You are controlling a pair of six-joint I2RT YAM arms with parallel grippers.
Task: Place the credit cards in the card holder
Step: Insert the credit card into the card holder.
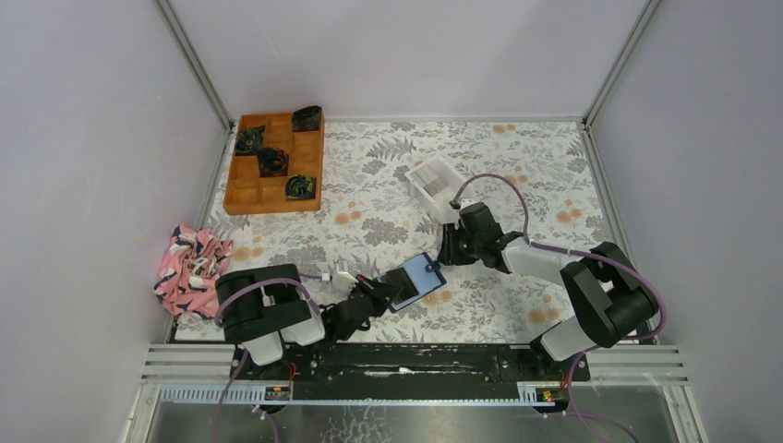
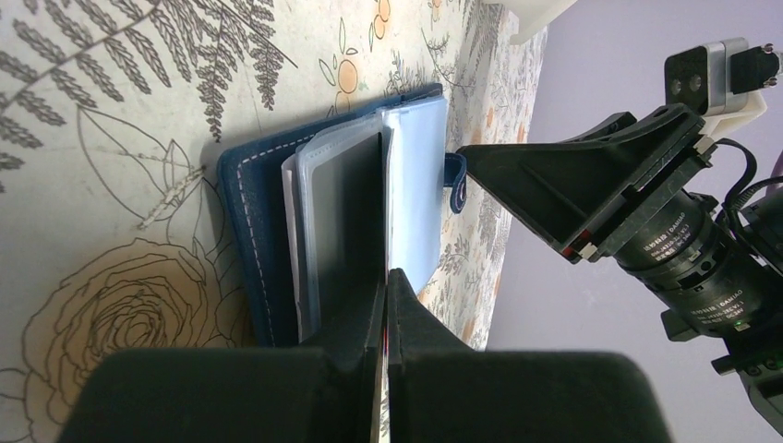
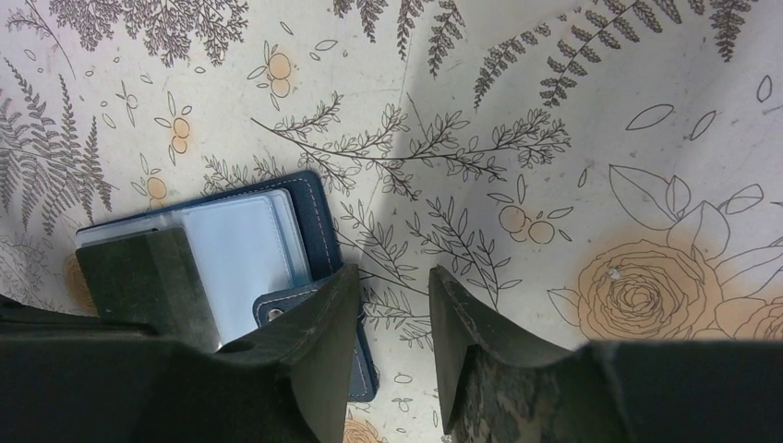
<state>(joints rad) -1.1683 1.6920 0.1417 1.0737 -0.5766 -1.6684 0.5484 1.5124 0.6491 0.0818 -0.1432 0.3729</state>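
Holder (image 1: 417,280) lies open mid-frame on the table (image 1: 517,166), left fingers (image 2: 355,323) pinched shut at its sleeves (image 2: 415,185), right fingers (image 3: 323,314) apart and empty by the strap (image 3: 277,309); looks light, floppy and slick, so I'd grab the stiffer navy cover (image 2: 254,231).

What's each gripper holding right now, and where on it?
Left gripper is shut on the open card holder, apparently pinching a clear inner sleeve at its near edge. Right gripper: jaws apart, holding nothing.
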